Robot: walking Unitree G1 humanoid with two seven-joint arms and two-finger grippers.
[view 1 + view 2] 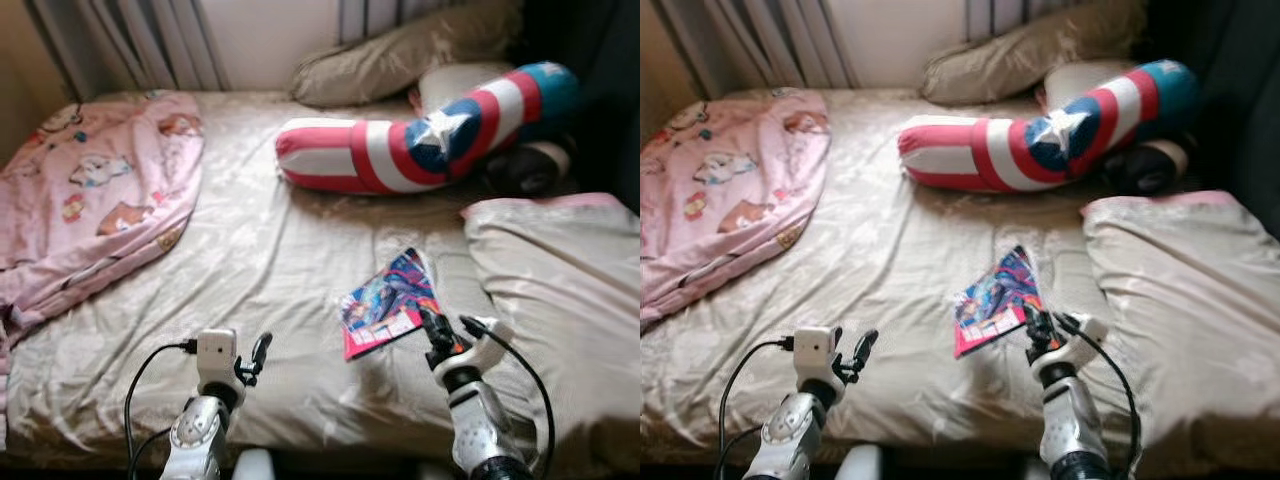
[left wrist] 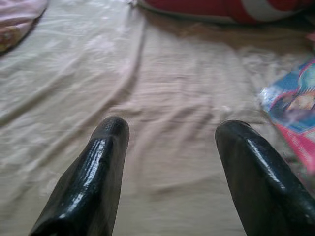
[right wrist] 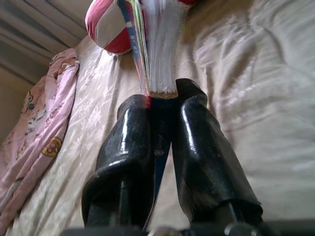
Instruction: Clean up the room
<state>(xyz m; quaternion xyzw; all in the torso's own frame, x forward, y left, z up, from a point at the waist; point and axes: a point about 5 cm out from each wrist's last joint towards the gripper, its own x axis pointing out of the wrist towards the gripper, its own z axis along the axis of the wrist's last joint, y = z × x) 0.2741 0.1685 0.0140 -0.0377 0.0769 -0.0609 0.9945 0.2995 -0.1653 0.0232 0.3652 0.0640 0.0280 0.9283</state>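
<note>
I see right gripper (image 1: 440, 325) pinching near corner of colourful glossy comic magazine (image 1: 388, 300) above beige bed sheet (image 1: 250, 260); magazine long axis runs far-left from claw. Left gripper (image 2: 170, 132) wide, empty.

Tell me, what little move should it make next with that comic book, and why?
Probably carry it on. The right gripper is already shut on the comic book at its near edge, while the rest hangs above the bed sheet. The left gripper hovers open nearby.
</note>
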